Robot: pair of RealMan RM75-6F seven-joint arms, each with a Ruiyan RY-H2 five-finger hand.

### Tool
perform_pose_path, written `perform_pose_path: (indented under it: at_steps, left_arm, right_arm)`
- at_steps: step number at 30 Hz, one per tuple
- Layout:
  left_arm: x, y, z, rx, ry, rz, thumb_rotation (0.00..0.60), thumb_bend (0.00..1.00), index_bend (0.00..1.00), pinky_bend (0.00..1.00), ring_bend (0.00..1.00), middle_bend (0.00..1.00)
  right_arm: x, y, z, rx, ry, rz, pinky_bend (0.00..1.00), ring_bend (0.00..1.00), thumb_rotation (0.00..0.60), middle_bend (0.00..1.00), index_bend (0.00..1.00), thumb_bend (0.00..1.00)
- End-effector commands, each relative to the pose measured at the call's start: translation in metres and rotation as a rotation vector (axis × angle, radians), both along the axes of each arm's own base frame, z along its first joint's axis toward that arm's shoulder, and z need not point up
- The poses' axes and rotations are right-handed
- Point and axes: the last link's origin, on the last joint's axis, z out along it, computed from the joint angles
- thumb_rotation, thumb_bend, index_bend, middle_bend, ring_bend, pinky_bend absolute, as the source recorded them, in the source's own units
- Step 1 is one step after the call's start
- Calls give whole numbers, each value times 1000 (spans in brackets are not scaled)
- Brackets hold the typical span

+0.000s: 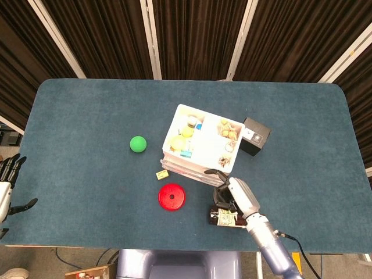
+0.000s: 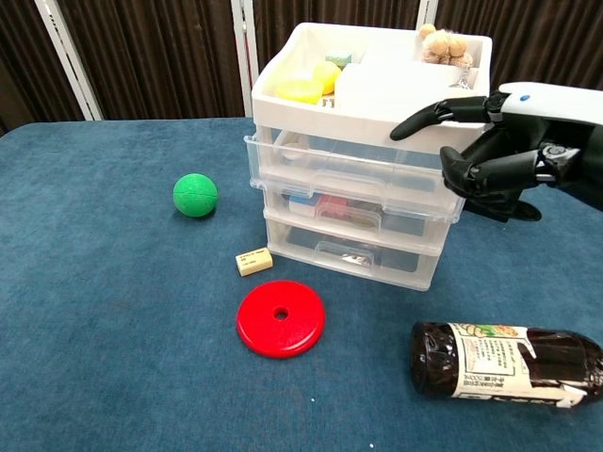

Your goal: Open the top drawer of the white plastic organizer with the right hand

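Observation:
The white plastic organizer stands mid-table, with three clear-fronted drawers under an open tray of small items. Its top drawer sticks out past the other two. My right hand hovers at the organizer's front right corner, level with the top drawer. Most of its fingers are curled in on nothing, and one long finger stretches left across the tray's front rim. Whether it touches the plastic is unclear. My left hand hangs off the table's left edge with its fingers spread, holding nothing.
A dark bottle lies on its side under my right hand. A red disc and a small tan block lie in front of the organizer. A green ball sits to its left, a black box to its right.

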Motion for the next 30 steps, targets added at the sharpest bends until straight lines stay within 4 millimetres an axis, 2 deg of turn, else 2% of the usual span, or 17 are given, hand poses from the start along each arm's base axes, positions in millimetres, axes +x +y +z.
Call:
perform_pose_path:
  at_steps: [1, 9, 21, 30]
  left_arm:
    - [0, 0, 0, -1, 0, 0, 600, 37, 9, 55, 0, 0]
    - [1, -1, 0, 0, 0, -4, 600, 36, 8, 55, 0, 0]
    - [1, -1, 0, -4, -1, -4, 600, 36, 8, 55, 0, 0]
    - [1, -1, 0, -3, -3, -6, 600, 36, 9, 55, 0, 0]
  right_arm:
    - [-4, -6, -3, -74, 100, 44, 887, 828, 600, 891, 215, 707]
    - [-7, -5, -8, -105, 182, 72, 887, 830, 600, 896, 212, 708]
    - [-8, 11, -13, -261, 316, 178, 887, 843, 600, 908, 194, 708]
    - [-8, 20, -17, -274, 352, 209, 887, 859, 600, 929, 189, 708]
